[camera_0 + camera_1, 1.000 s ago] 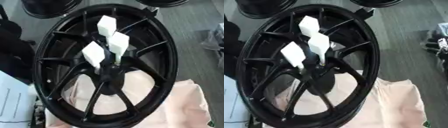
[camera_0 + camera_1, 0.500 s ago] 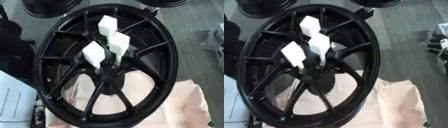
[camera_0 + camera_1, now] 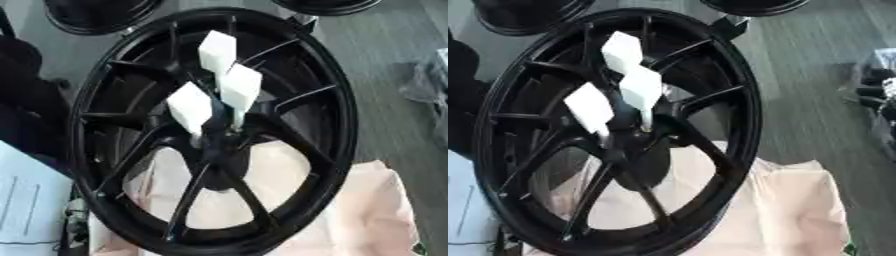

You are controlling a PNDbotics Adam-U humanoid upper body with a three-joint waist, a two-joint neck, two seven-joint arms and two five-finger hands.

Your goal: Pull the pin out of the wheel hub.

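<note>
Wheel point(image 3: 337, 115), black and spoked, filled most of the view, lying on pale cloth point(image 3: 367, 210); grey floor point(image 3: 385, 60) lay open to its right. Two more dark rims point(image 3: 96, 17) sat at the top edge. Three white blocks point(image 3: 238, 87) on thin stems stood in the hub point(image 3: 219, 145), close together; these looked like the pins. Paper point(image 3: 26, 205) at lower left. Neither hand was in view, so no grip to report.

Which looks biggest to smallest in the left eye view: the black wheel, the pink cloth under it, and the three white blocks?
1. Black wheel.
2. Pink cloth, though the wheel hides part of it.
3. White blocks: top, middle, lower. They look alike; no ranking.
</note>
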